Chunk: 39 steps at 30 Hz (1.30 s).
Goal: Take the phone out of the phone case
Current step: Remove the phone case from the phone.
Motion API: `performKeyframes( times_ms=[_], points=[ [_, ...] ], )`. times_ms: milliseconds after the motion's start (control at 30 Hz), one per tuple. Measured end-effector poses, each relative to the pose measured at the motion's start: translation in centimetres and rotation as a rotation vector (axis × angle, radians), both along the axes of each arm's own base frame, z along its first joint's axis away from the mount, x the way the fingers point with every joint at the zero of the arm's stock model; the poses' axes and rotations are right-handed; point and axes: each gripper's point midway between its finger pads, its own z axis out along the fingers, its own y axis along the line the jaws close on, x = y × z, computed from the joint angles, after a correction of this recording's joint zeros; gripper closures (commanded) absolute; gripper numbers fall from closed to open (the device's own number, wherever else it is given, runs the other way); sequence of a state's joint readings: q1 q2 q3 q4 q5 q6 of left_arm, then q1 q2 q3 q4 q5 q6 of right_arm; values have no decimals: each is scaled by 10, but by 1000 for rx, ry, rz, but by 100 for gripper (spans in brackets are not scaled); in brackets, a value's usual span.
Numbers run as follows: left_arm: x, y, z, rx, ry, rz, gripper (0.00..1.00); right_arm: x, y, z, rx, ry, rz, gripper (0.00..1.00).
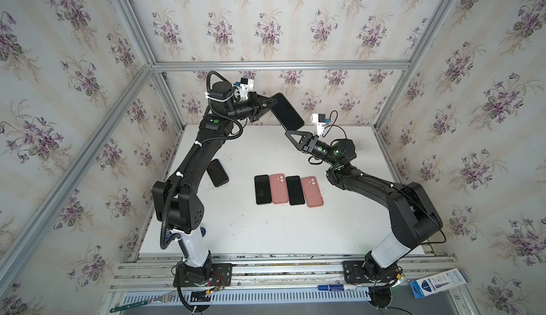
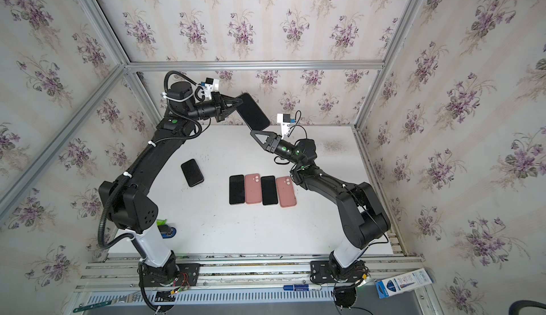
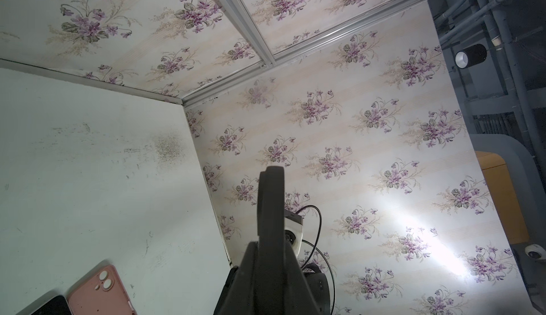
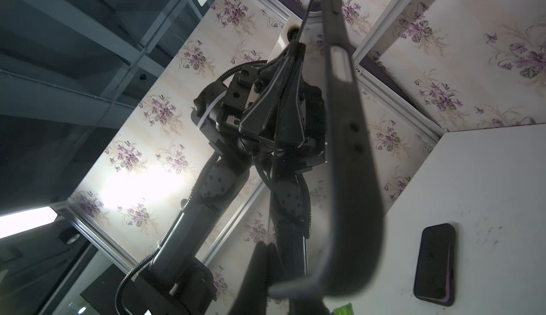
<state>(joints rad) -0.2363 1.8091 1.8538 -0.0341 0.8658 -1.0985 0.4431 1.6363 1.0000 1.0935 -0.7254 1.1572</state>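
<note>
A black phone in a black phone case (image 1: 288, 111) (image 2: 253, 111) hangs in the air above the back of the table, tilted. My left gripper (image 1: 273, 102) (image 2: 240, 101) is shut on its upper end. In the left wrist view the case (image 3: 270, 198) stands edge-on between the fingers of my left gripper (image 3: 270, 245). My right gripper (image 1: 287, 133) (image 2: 252, 133) is shut, its tips just below the case's lower end. In the right wrist view the right gripper (image 4: 264, 247) has its fingers pressed together beside the case's corner (image 4: 342, 121). Whether they pinch its rim is hidden.
On the white table (image 1: 339, 225) lie a loose black phone (image 1: 218, 173) (image 4: 434, 264) and a row of a black phone (image 1: 262, 189), a pink case (image 1: 278, 188) (image 3: 100, 290), a black phone (image 1: 296, 190) and a pink case (image 1: 311, 191). Papered walls close three sides.
</note>
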Motion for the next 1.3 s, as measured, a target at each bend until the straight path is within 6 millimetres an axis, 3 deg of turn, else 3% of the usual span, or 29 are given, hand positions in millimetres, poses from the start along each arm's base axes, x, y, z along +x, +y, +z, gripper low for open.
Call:
performKeyframes(
  times_ms=[333,400,500,567,667,800,933,1100,1300],
  points=[
    [-14,-2,12,21,-68,-19,100,-1,0,-6,-288,-336,-115,100],
    [-13,0,13,9,-37,-2,100,8,-3,-19,-382,-370,-160,99],
    [-23,-4,21,-6,-10,-38,100,26,-16,-59,-542,-310,-241,91],
    [-29,-6,28,-15,-12,-63,100,26,-23,-73,-620,-308,-270,85],
    [-32,-5,38,-22,-33,-73,100,21,-37,-79,-686,-327,-310,70],
    [-35,-4,47,-14,-74,-100,100,29,-82,-83,-683,-270,-407,39],
    [-44,-3,56,46,-164,-131,100,32,-111,-63,-580,-226,-419,34],
    [-65,1,55,171,-327,-169,100,16,-99,-2,-440,-367,-258,38],
    [-94,7,50,302,-500,-216,100,4,-80,8,-341,-371,-47,51]
  ],
)
